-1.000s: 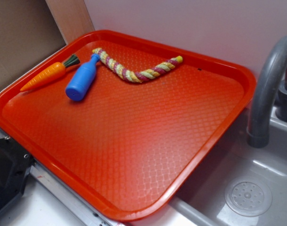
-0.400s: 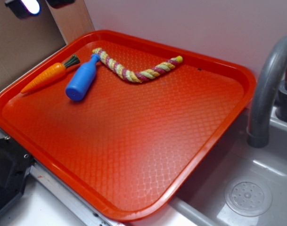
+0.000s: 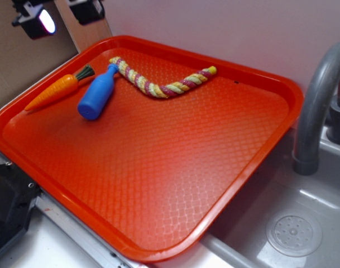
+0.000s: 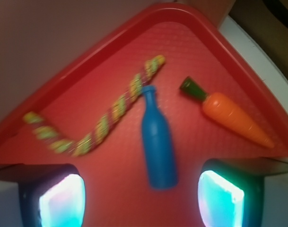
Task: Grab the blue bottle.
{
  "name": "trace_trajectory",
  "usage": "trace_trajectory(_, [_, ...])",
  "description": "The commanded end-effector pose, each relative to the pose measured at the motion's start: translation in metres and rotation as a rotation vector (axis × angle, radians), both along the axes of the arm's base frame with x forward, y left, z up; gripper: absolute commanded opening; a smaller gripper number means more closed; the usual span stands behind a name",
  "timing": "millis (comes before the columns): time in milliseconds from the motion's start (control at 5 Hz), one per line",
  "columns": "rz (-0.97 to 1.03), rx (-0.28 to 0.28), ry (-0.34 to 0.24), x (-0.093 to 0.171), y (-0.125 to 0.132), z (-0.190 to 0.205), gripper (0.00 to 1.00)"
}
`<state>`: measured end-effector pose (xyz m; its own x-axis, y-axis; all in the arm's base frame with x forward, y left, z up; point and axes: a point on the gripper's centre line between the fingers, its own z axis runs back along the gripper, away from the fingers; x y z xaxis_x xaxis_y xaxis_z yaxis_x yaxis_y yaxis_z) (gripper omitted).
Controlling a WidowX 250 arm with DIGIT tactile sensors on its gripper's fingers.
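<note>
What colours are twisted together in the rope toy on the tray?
The rope toy is yellow, red and green, clearest in the exterior view.

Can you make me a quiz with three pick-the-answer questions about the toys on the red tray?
1. Where is the blue bottle lying?
A. in the sink
B. on the tray, between the carrot and the rope
C. on top of the carrot

2. How many toys are on the tray?
A. three
B. one
C. five

3. What is the robot's hand doing?
A. squeezing the bottle
B. holding the rope
C. open in the air, holding nothing

Answers:
1 B: the bottle lies on its side beside the carrot, its neck reaching the rope's end.
2 A: bottle, carrot and rope.
3 C: the wrist view shows both fingers spread apart above the bottle, touching nothing.
</note>
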<state>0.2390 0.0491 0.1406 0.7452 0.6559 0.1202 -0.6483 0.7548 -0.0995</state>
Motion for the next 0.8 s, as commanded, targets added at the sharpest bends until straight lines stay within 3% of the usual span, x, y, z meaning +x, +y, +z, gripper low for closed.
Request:
trace_trajectory(0, [-0.006,0.086,0.043,0.011,0.013,-0.037,1.0])
trace_trajectory(200, [-0.046,0.091,0.093,0.01,0.007,-0.063,1.0])
trace_trajectory(600, [-0.119,0.153,0.177,0.002,-0.004,-0.114,1.0])
